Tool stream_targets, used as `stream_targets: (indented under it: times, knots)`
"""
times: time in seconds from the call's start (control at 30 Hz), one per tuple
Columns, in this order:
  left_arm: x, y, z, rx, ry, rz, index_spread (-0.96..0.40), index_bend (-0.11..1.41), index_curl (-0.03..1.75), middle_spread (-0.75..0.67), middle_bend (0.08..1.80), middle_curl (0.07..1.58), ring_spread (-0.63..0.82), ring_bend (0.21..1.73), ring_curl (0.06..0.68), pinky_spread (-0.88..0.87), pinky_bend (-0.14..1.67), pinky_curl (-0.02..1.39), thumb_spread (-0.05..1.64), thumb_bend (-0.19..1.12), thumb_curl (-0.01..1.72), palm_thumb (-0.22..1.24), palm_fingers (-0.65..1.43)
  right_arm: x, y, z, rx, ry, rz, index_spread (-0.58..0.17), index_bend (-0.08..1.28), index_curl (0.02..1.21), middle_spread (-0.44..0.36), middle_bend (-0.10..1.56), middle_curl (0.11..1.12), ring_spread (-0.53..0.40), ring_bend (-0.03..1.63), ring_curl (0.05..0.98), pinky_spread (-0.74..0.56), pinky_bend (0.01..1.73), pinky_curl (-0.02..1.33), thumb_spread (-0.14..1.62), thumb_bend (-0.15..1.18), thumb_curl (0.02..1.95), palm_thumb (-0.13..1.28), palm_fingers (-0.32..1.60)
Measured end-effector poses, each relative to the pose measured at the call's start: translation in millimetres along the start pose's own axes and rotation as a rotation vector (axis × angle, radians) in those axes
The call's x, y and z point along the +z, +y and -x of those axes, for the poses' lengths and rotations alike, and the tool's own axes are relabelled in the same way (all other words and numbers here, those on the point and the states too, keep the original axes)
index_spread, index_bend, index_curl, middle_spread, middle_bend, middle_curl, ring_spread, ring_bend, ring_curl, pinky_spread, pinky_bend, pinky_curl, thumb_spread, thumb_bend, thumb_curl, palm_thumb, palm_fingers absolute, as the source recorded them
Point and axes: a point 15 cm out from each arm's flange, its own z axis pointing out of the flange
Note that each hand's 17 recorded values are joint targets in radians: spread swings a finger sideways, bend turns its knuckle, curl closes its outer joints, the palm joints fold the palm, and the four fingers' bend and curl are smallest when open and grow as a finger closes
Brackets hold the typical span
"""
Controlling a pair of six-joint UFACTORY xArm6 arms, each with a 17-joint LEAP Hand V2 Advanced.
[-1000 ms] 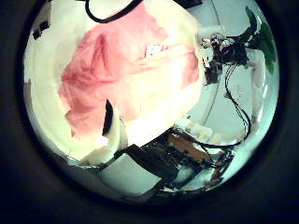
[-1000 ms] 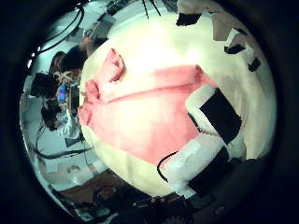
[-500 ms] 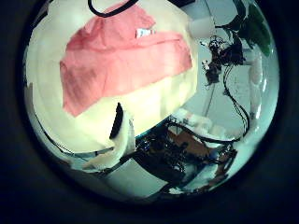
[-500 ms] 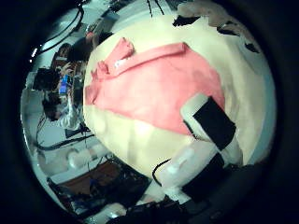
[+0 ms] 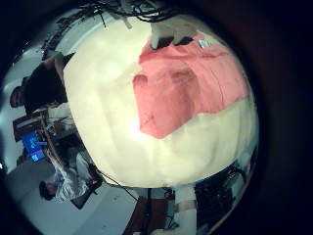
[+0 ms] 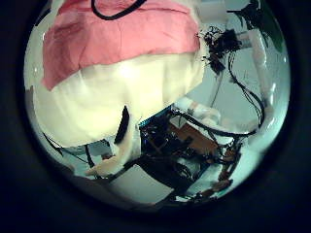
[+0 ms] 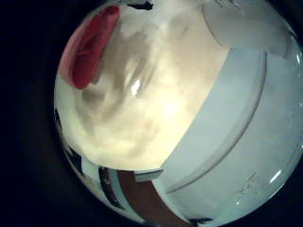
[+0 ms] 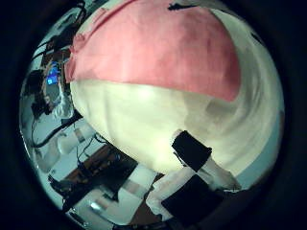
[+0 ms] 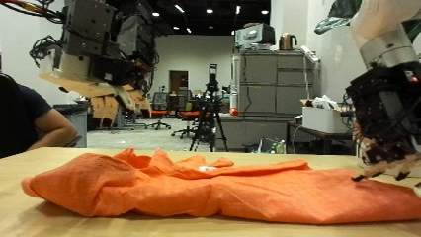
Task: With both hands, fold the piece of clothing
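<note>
An orange-pink garment (image 9: 210, 188) lies crumpled and spread out on the pale wooden table (image 9: 27, 212). My left hand (image 9: 99, 64) hangs well above the garment's one end, fingers relaxed and holding nothing. My right hand (image 9: 381, 123) is low over the other end, its fingers pointing down with the tips just above the cloth's edge, and it grips nothing. The garment (image 8: 153, 53) fills much of the right thumb side view, with one finger (image 8: 197, 153) over bare table. It also shows in the left palm views, the garment (image 5: 186, 83) lying flat and the garment (image 6: 117, 39) seen at the table's far side.
The table's edge (image 7: 175, 142) runs close under the right hand, with floor beyond it. A grey metal cabinet (image 9: 270, 99) and a tripod (image 9: 210, 109) stand behind the table, away from the arms.
Both palm cameras have shifted: the garment now fills more of the right thumb side view and sits farther toward the edge of the left one. The cloth itself looks unmoved.
</note>
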Motion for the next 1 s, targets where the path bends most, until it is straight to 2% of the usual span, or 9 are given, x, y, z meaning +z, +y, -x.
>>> stream_targets:
  times: [0.23, 0.33, 0.47, 0.5, 0.53, 0.57, 0.67, 0.8, 1.0]
  knots:
    - [9.2, 8.3, -2.9, 0.002, 0.000, 0.023, 0.17, 0.14, 0.23, 0.44, 0.18, 0.26, 0.61, 0.41, 0.205, 0.55, 0.31, 0.31, 1.08, -0.02, 0.34, 0.46, -0.08, 26.7, -10.9, 1.3, -0.004, -0.019, 0.039, -0.340, 0.18, 0.39, -0.026, 0.22, 0.36, 0.105, 0.34, 0.238, 0.25, 0.36, 0.32, 1.03, -0.02, 0.29, 0.64, 0.12]
    - [8.0, 10.3, -3.0, 0.000, 0.001, 0.022, 0.17, 0.14, 0.22, 0.43, 0.18, 0.26, 0.61, 0.40, 0.205, 0.55, 0.31, 0.31, 1.08, -0.02, 0.34, 0.46, -0.07, 28.3, -13.6, 1.1, -0.007, -0.018, 0.039, -0.317, 0.18, 0.37, -0.025, 0.24, 0.36, 0.059, 0.37, 0.242, 0.22, 0.32, 0.30, 1.01, -0.01, 0.31, 0.68, 0.24]
    - [7.1, 11.2, -3.9, -0.003, 0.003, 0.021, 0.17, 0.14, 0.22, 0.42, 0.18, 0.26, 0.61, 0.40, 0.208, 0.55, 0.30, 0.31, 1.08, -0.02, 0.34, 0.47, -0.07, 27.7, -13.7, -2.2, -0.009, -0.006, 0.036, -0.310, 0.19, 0.38, -0.050, 0.31, 0.38, -0.048, 0.46, 0.255, 0.12, 0.26, 0.28, 0.99, -0.02, 0.32, 0.71, 0.44]
    - [6.7, 11.3, -4.1, -0.002, 0.003, 0.019, 0.17, 0.14, 0.22, 0.42, 0.18, 0.26, 0.61, 0.40, 0.208, 0.55, 0.30, 0.31, 1.08, -0.02, 0.34, 0.47, -0.07, 27.9, -13.8, -4.3, -0.006, -0.005, 0.033, -0.323, 0.22, 0.39, -0.084, 0.37, 0.40, -0.101, 0.53, 0.274, 0.06, 0.27, 0.27, 0.99, -0.01, 0.32, 0.73, 0.66]
    - [7.1, 11.3, -4.5, -0.002, 0.003, 0.020, 0.17, 0.14, 0.22, 0.42, 0.18, 0.26, 0.61, 0.40, 0.209, 0.55, 0.30, 0.31, 1.08, -0.02, 0.34, 0.48, -0.07, 27.4, -13.5, -7.1, 0.000, -0.005, 0.027, -0.333, 0.21, 0.37, -0.107, 0.38, 0.40, -0.135, 0.56, 0.267, 0.01, 0.26, 0.25, 0.99, -0.02, 0.33, 0.74, 0.73]
    - [7.4, 11.4, -4.5, -0.002, 0.003, 0.021, 0.17, 0.14, 0.22, 0.42, 0.18, 0.26, 0.61, 0.40, 0.209, 0.55, 0.30, 0.31, 1.08, -0.02, 0.34, 0.48, -0.07, 27.2, -12.7, -8.4, 0.003, -0.005, 0.025, -0.348, 0.21, 0.37, -0.134, 0.44, 0.42, -0.183, 0.63, 0.279, -0.09, 0.31, 0.24, 0.99, -0.01, 0.33, 0.75, 0.97]
    - [7.2, 11.6, -4.3, -0.002, 0.003, 0.021, 0.17, 0.14, 0.21, 0.42, 0.18, 0.26, 0.61, 0.39, 0.210, 0.55, 0.30, 0.31, 1.08, -0.02, 0.34, 0.49, -0.06, 23.2, -10.6, -12.1, 0.011, -0.002, 0.016, -0.374, 0.31, 0.45, -0.171, 0.58, 0.49, -0.259, 0.78, 0.368, -0.33, 0.47, 0.31, 0.98, -0.01, 0.34, 0.79, 1.39]
    - [7.6, 12.5, -3.9, -0.003, 0.004, 0.021, 0.17, 0.14, 0.22, 0.42, 0.18, 0.26, 0.61, 0.39, 0.211, 0.55, 0.30, 0.31, 1.08, -0.02, 0.34, 0.49, -0.06, 11.7, -5.4, -18.3, 0.016, 0.006, -0.010, -0.379, 0.53, 0.57, -0.179, 0.81, 0.59, -0.277, 0.95, 0.458, -0.47, 0.71, 0.41, 0.99, 0.01, 0.37, 0.88, 1.43]
    - [5.8, 15.5, -1.9, -0.003, 0.003, 0.014, 0.17, 0.14, 0.21, 0.42, 0.19, 0.27, 0.60, 0.39, 0.215, 0.55, 0.30, 0.31, 1.08, -0.02, 0.34, 0.49, -0.06, -21.2, 10.7, -33.5, 0.059, 0.032, -0.075, -0.348, 0.79, 0.72, -0.169, 1.04, 0.69, -0.257, 1.13, 0.548, -0.44, 0.99, 0.55, 1.06, 0.04, 0.42, 1.03, 1.31]
